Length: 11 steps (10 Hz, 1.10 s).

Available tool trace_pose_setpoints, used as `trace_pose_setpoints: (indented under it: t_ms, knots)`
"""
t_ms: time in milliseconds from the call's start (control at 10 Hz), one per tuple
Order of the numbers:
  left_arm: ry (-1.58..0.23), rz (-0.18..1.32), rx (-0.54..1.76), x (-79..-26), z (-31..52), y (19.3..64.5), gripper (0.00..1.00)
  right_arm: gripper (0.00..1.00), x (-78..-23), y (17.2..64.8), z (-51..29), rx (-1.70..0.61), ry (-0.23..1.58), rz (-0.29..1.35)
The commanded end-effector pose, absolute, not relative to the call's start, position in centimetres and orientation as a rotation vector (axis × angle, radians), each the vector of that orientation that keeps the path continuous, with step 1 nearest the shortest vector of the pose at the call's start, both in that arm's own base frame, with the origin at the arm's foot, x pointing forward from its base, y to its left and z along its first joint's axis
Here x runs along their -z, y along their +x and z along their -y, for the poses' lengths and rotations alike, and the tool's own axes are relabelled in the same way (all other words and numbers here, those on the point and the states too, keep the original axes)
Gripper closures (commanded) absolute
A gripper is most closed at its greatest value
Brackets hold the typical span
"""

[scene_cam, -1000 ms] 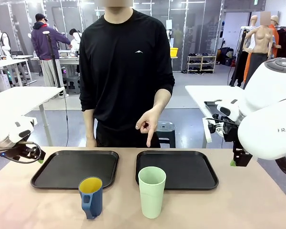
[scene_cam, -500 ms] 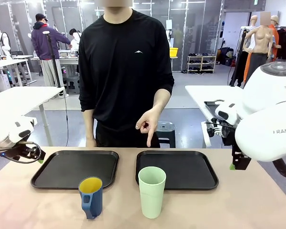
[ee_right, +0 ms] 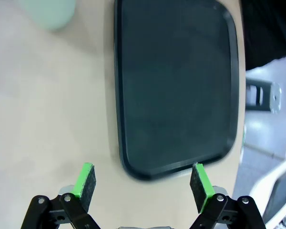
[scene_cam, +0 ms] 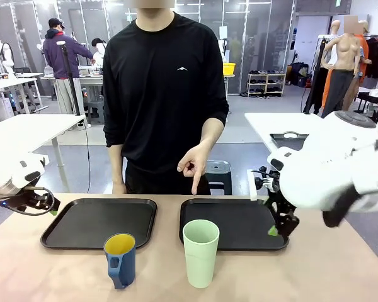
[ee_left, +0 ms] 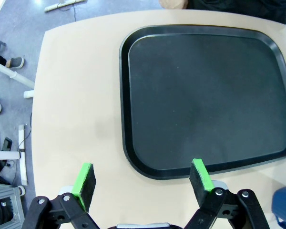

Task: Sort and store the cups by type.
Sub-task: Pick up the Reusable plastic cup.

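Right hand (ee_right: 141, 171) hovered wide open and empty over the right tray (ee_right: 176, 86); left hand (ee_left: 142, 168) likewise gaped, holding nothing

A large open lab hall: white worktables (scene_cam: 25, 129) on a grey floor (scene_cam: 75, 170), glass partition walls (scene_cam: 264, 31), and people (scene_cam: 57, 56) working at tables farther back.

Tan table (scene_cam: 340, 270): left tray (scene_cam: 82, 223), right tray (scene_cam: 239, 220); blue mug (scene_cam: 120, 261), mint tumbler (scene_cam: 200, 255) nearer.
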<state>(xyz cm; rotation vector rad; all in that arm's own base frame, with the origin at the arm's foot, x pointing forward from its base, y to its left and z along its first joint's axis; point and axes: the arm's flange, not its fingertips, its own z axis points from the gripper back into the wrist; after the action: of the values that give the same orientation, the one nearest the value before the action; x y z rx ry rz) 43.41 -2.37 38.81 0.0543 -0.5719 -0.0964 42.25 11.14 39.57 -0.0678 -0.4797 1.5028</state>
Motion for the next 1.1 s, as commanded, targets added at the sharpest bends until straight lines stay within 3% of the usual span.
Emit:
trace_pose_setpoints:
  t_ms: [0, 500, 1000]
  knots:
    - [0.06, 0.573, 0.1, -38.9, 2.5, 43.3, 0.0, 0.0, -36.5, 40.7, -10.0, -1.496, 0.167, 0.603]
    - [0.06, 0.573, 0.1, -38.9, 2.5, 43.3, 0.0, 0.0, -32.5, 41.7, -9.3, -1.429, 0.576, 0.866]
    - [0.06, 0.573, 0.1, -38.9, 2.5, 43.3, 0.0, 0.0, -27.9, 44.2, -9.9, -1.333, 0.797, 1.017]
